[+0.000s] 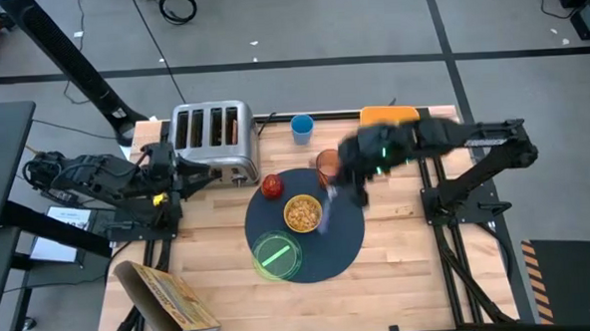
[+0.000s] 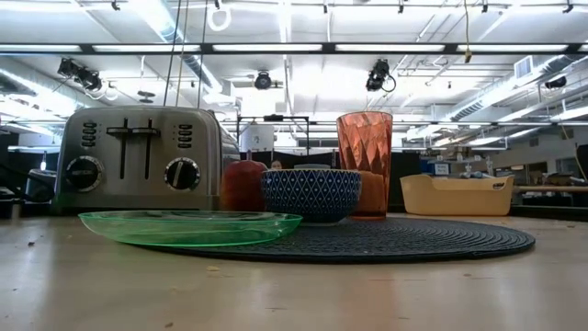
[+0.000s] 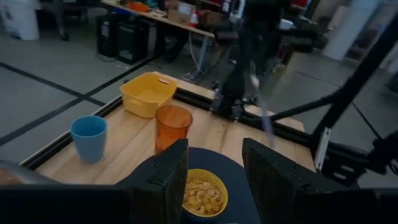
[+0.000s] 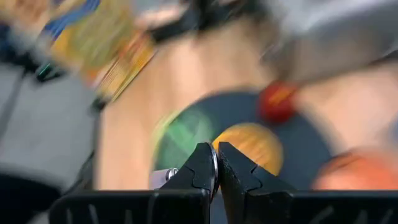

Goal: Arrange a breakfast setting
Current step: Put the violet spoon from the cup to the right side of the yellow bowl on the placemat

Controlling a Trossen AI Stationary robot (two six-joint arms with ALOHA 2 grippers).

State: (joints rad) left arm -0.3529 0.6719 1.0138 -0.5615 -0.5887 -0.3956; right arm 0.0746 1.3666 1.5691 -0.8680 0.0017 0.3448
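The dark-navy mat [image 1: 343, 245] lies at the table's middle. On it stand the cereal bowl [image 1: 302, 213], the green plate [image 1: 277, 254] at its near edge, the red apple [image 1: 273, 186] and the orange tumbler [image 1: 327, 164] at its far edge. My right gripper [image 1: 350, 178] is over the mat's right part, beside the tumbler, and is shut on the silver spoon [image 1: 328, 212]. My left gripper [image 3: 214, 168] is open and empty at the table's left, by the toaster [image 1: 212, 139]. A brownish thing [image 1: 233, 128] shows in one toaster slot. My right gripper pinches the spoon between its two shut fingers; a silver bit [image 4: 163, 177] sticks out beside them. Which end it has, I cannot tell. The fingers come from above and from the right. The spoon [image 3: 264, 115] hangs slanting below them, right of the bowl.
The small blue cup [image 1: 302, 127] and the yellow bin [image 1: 388, 115] stand at the far edge. A cereal box [image 1: 166, 291] lies at the near left corner. The low view shows plate [image 2: 188, 225], bowl [image 2: 310, 193] and tumbler [image 2: 365, 161] in a row.
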